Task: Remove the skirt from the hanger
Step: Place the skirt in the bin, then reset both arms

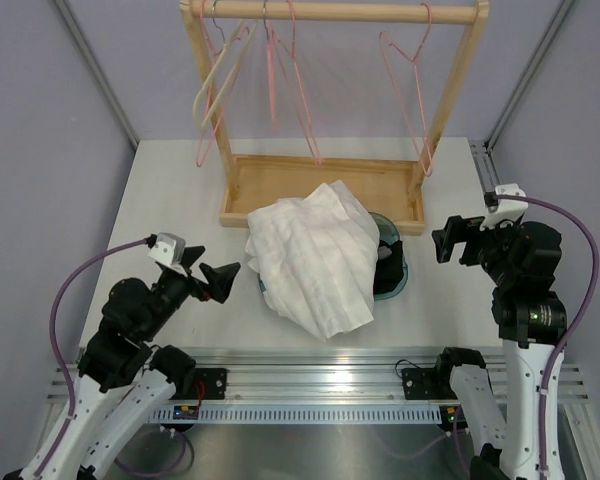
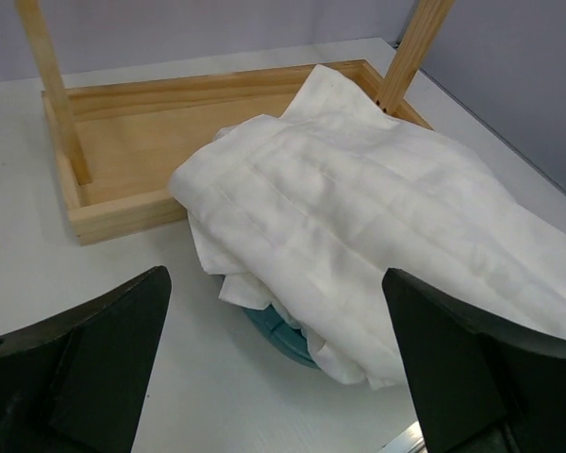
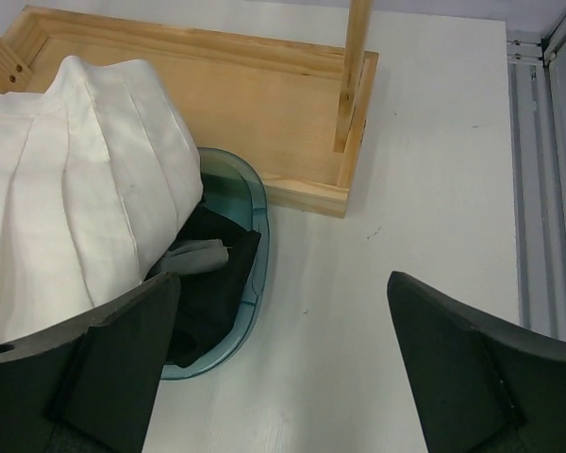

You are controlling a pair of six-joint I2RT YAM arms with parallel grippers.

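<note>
The left arm sat folded low at the near-left of the white table (image 1: 170, 190), its forearm reaching toward the middle, and the left gripper (image 1: 223, 278) pointed to the right with its black jaws spread wide and nothing between them. The right arm stood upright at the near-right, its wrist bent inward, and the right gripper (image 1: 452, 241) faced left, jaws likewise wide apart and empty.

Between the two grippers lay the skirt (image 1: 315, 260), a pale, off-white fabric piece with broad pleats, on no hanger and touched by neither gripper. It was heaped in a loose mound, just beside the left gripper's tips and a little farther from the right gripper's. It draped over the left part of a round teal plastic tub (image 1: 400, 272) and hid most of it, and its far corner reached onto the rim of the wooden base behind.

In the uncovered right part of the tub lay a crumpled black cloth (image 3: 212, 293) with a small grey piece of fabric (image 3: 196, 255) on top of it, both partly under the skirt's edge.

Beyond the tub stood a light wooden rack with a shallow tray base (image 1: 280, 180) and two uprights carrying a round rail (image 1: 330, 12). From the rail hung bare pink wire hangers (image 1: 417, 90) and one cream hanger (image 1: 220, 80), tilted.
</note>
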